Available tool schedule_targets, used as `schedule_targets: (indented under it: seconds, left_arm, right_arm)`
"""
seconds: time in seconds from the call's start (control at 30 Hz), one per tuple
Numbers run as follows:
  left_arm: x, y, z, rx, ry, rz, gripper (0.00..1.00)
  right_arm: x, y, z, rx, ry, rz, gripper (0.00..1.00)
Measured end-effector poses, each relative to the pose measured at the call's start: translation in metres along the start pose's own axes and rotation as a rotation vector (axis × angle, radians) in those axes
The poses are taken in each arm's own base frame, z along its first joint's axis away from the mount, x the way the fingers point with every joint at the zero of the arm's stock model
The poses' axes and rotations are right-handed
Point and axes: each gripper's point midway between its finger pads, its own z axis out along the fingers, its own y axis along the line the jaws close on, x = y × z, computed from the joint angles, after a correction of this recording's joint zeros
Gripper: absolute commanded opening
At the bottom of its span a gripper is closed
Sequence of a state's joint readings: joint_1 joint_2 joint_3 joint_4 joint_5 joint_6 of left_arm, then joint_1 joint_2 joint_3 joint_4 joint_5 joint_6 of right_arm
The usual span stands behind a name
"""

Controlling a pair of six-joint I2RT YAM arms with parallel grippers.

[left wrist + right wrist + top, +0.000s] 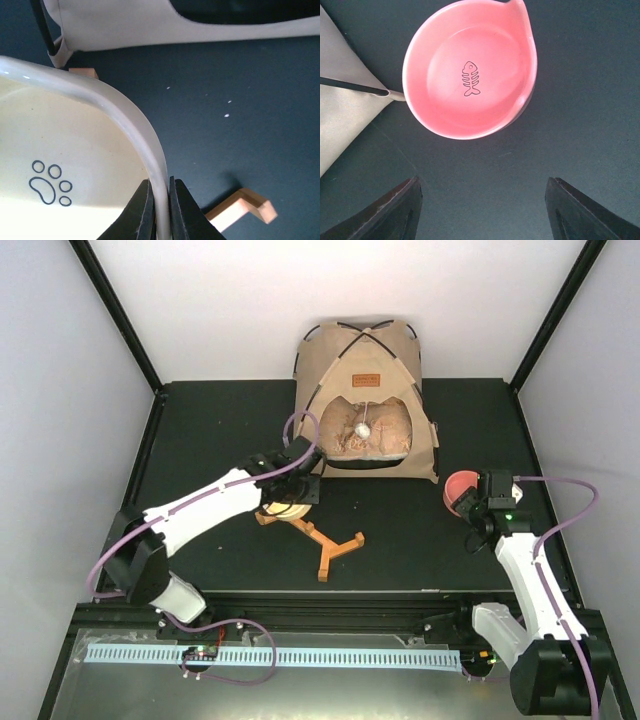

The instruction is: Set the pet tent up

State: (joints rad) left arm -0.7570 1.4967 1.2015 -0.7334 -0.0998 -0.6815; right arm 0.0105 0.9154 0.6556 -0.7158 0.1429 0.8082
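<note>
The pet tent (367, 405) stands erected at the back middle of the black table (200, 430), with a cushion (385, 440) and white pom-pom (363, 428) showing in its doorway. The left gripper (159, 192) is pinched tight on the thin rim of a cream paw-print bowl (60, 165), over a wooden stand (322, 538) near the tent's front. The right gripper (482, 200) hovers above a pink fish-bone bowl (470, 70) with jaws wide and empty. With only 1 narrow rim grip, the cream bowl could slip and strike stand or tent. A careless reach on the right could snag the tent's corner pole (350, 86).
</note>
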Motion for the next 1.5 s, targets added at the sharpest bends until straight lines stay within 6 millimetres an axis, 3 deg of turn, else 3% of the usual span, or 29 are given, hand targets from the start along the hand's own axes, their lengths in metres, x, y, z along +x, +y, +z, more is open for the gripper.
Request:
schedule_targets:
  seconds: [0.13,0.6,0.73,1.1,1.5]
  left_arm:
    - [0.015,0.005,0.020,-0.060,0.042,0.016,0.02]
    - [0.046,0.017,0.056,-0.167,0.107,0.050,0.02]
    - [0.045,0.016,0.058,-0.165,0.096,0.048,0.06]
    - [0.036,0.019,0.064,-0.227,0.053,0.062,0.02]
    - [0.023,0.032,0.063,-0.228,0.017,0.021,0.02]
  right_arm:
    - [0.002,-0.002,0.006,0.017,0.010,0.010,0.71]
    - [0.005,-0.007,0.018,0.046,0.017,0.029,0.70]
    - [0.006,-0.007,0.023,0.058,0.022,0.034,0.70]
    - [0.009,-0.012,0.037,0.108,0.044,0.037,0.70]
    - [-0.010,-0.012,0.037,0.165,-0.010,0.039,0.70]
